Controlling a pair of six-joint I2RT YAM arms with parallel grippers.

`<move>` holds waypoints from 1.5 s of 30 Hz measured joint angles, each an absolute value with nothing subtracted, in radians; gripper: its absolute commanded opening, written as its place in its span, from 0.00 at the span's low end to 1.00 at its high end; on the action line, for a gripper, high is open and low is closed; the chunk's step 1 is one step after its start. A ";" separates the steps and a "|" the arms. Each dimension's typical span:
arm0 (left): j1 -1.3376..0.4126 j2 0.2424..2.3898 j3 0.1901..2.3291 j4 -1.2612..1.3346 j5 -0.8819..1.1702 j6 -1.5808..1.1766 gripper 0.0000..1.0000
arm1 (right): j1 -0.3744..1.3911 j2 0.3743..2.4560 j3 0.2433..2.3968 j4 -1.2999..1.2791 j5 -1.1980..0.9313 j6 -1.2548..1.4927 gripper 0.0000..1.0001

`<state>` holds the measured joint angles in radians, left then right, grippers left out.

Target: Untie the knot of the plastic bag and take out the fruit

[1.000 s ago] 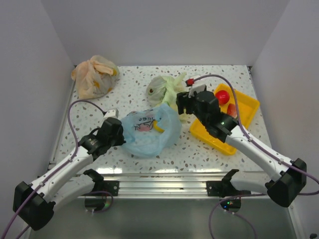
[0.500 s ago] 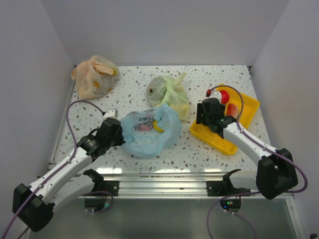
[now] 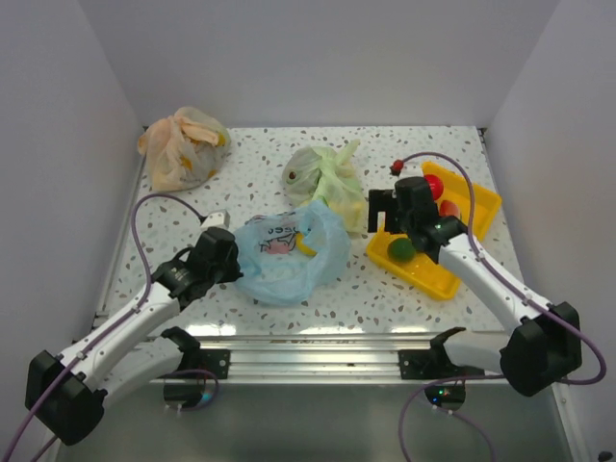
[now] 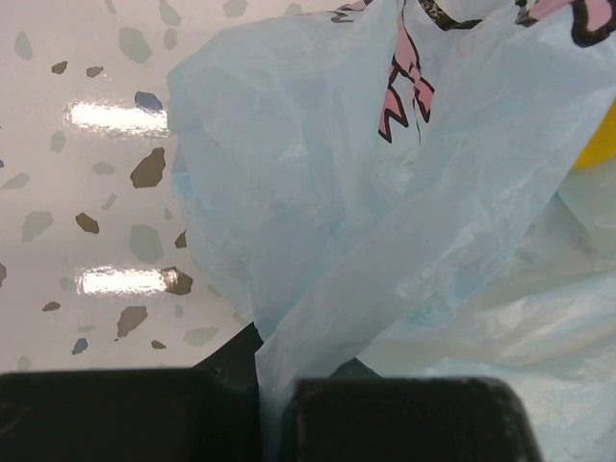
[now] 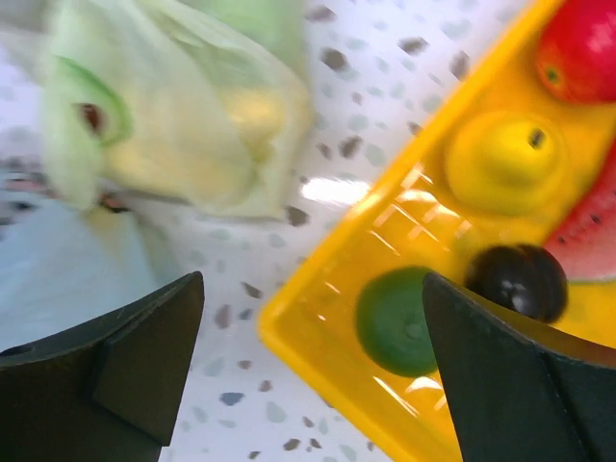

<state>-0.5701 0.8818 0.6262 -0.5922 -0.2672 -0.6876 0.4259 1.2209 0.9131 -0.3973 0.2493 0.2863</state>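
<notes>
Crinkled, translucent light-blue plastic bag slumped mid-counter, on speckled stone-like surface. Left hand is clamped on the bag's near-left film. To the right, right hand, fingers wide apart, hangs over a glossy yellow tray of smooth round fruit.

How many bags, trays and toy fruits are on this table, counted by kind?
Plastic bags: 3 (orange bag, green bag, blue bag)
Yellow tray: 1
Fruits in the tray: 5 (red apple, yellow fruit, watermelon slice, dark purple fruit, green fruit)
Yellow piece inside the blue bag: 1
Total: 10
</notes>
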 measured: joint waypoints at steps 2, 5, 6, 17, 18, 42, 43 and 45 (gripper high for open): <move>-0.570 0.890 0.626 -0.590 -0.265 -0.688 0.00 | 0.463 1.218 0.979 -0.398 0.193 0.267 0.99; -0.570 0.897 0.626 -0.586 -0.265 -0.688 0.00 | 0.558 1.221 1.068 -0.390 0.128 0.246 0.99; -0.570 0.898 0.626 -0.585 -0.265 -0.688 0.00 | 0.583 1.224 1.089 -0.384 0.105 0.244 0.99; -0.570 0.883 0.613 -0.583 -0.264 -0.688 0.00 | 0.688 1.415 1.174 -0.334 -0.046 0.247 0.99; -0.570 0.880 0.611 -0.583 -0.264 -0.688 0.00 | 0.688 1.434 1.174 -0.335 -0.046 0.247 0.99; -0.570 0.912 0.591 -0.538 -0.270 -0.699 0.00 | 0.974 1.493 1.452 -0.430 -0.173 0.144 0.00; -0.570 0.912 0.591 -0.538 -0.272 -0.701 0.00 | 0.987 1.477 1.454 -0.427 -0.176 0.140 0.00; -0.570 0.912 0.591 -0.538 -0.278 -0.707 0.00 | 0.991 1.457 1.449 -0.426 -0.167 0.136 0.00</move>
